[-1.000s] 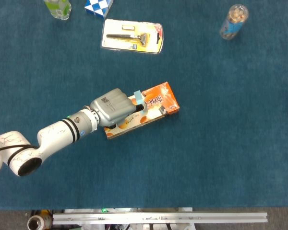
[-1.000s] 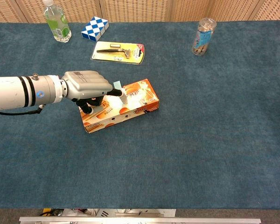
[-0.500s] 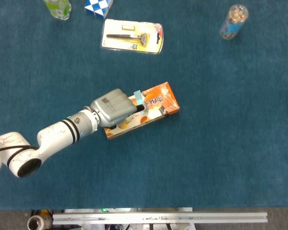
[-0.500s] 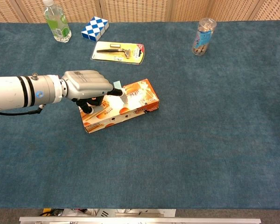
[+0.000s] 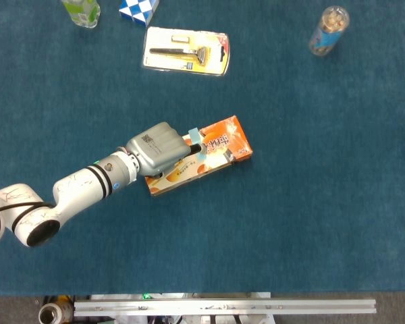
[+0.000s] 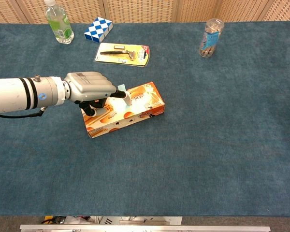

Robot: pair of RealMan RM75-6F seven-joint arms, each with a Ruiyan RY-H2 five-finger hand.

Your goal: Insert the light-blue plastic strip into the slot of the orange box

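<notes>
Having drawn back slightly toward the left since a second ago, left hand (image 5: 158,148) hovering over the near-left part of the orange rectangular cardboard box (image 6: 145,104), fingers (image 6: 117,94) curled and pinching the light-blue plastic strip (image 5: 196,141) upright at the box's top face. Lying flat and diagonal on the blue carpeted surface (image 5: 310,216), box well apart from the razor blister pack (image 5: 187,52), the blue-and-white cube puzzle (image 6: 98,29), the green-labelled bottle (image 6: 59,25) and the clear cylindrical jar (image 6: 210,37) standing along the far edge. Right hand showing in neither view.
</notes>
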